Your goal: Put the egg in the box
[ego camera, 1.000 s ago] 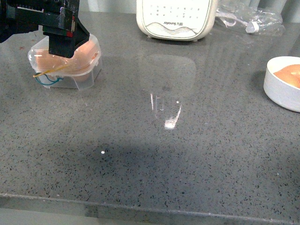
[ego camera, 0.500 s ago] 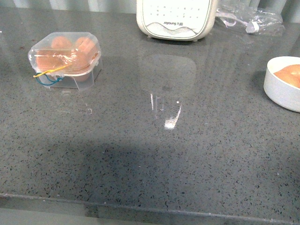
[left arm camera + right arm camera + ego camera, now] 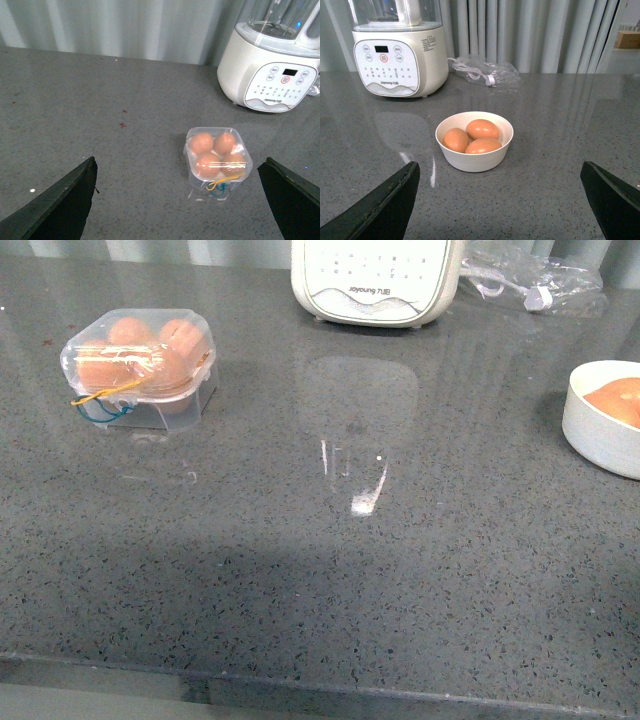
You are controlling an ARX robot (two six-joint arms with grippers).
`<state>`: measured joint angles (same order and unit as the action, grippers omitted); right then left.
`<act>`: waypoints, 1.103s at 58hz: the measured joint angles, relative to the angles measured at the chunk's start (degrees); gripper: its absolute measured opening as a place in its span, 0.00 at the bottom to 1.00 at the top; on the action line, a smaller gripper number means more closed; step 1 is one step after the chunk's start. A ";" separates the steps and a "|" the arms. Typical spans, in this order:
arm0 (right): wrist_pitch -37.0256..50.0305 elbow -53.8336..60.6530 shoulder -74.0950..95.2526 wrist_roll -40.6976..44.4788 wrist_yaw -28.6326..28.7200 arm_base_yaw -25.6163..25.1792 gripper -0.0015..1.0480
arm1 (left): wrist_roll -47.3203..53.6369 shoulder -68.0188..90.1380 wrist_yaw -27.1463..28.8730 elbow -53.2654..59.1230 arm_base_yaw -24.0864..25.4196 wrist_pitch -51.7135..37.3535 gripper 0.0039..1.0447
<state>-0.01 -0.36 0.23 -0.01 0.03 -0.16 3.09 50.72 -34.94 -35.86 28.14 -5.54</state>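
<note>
Grey speckled stone bench (image 3: 330, 570), glossy, light glare near the middle. White blender base (image 3: 375, 280) with button panel at the back edge, roughly centre; clear jug on top visible in wrist views. Clear plastic bag (image 3: 535, 280) with a white cable inside, just beside the blender toward the back right corner. Round white bowl (image 3: 451, 155) at the right edge, three brown eggs in it. Pale pleated curtain (image 3: 540, 35) behind the bench.

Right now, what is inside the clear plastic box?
The box holds four brown eggs, one in each cup, under its closed clear lid. The undersides of the eggs and the cup bottoms are hidden.
</note>
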 joint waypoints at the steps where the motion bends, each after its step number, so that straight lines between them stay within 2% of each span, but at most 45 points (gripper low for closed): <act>1: 0.00 0.00 0.00 0.00 0.02 0.00 0.93 | 0.26 -0.48 -0.50 0.31 0.98 0.31 0.94; 9: 0.00 0.00 0.00 0.00 0.02 0.00 0.93 | 1.22 -1.86 -3.74 1.22 6.58 3.48 0.94; 17: 0.00 0.00 0.00 0.02 0.02 0.00 0.93 | 1.84 -3.76 -4.17 3.04 9.14 3.67 0.91; 19: 0.00 0.00 0.00 0.00 0.02 0.00 0.93 | 0.66 -5.11 -1.95 5.27 8.68 -0.90 0.86; 20: 0.00 0.00 0.00 0.00 0.02 0.00 0.93 | -0.39 -6.73 -0.15 7.80 7.85 -5.27 0.81; 23: 0.00 0.00 0.00 0.00 0.02 0.00 0.93 | -1.53 -10.69 3.10 12.90 4.98 -11.02 0.69; 33: 0.00 0.00 0.00 0.00 0.02 0.00 0.93 | -2.58 -20.52 13.73 22.64 -6.01 -11.06 0.28; 41: 0.00 0.00 0.00 0.00 0.02 0.00 0.93 | -3.15 -25.27 19.06 26.10 -11.45 -10.05 0.03; 51: 0.00 0.00 0.00 0.00 0.02 0.00 0.93 | -3.19 -30.51 24.72 29.57 -17.51 -8.26 0.03; 60: 0.00 0.00 0.00 0.00 0.02 0.00 0.93 | -3.19 -33.66 27.61 31.23 -20.57 -6.93 0.03; 64: 0.00 0.00 0.00 0.00 0.02 0.00 0.93 | -3.21 -35.21 34.01 31.93 -25.27 -5.90 0.03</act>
<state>-0.01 -0.36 0.23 -0.01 0.05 -0.16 -0.12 15.51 -0.93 -3.92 2.87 -11.44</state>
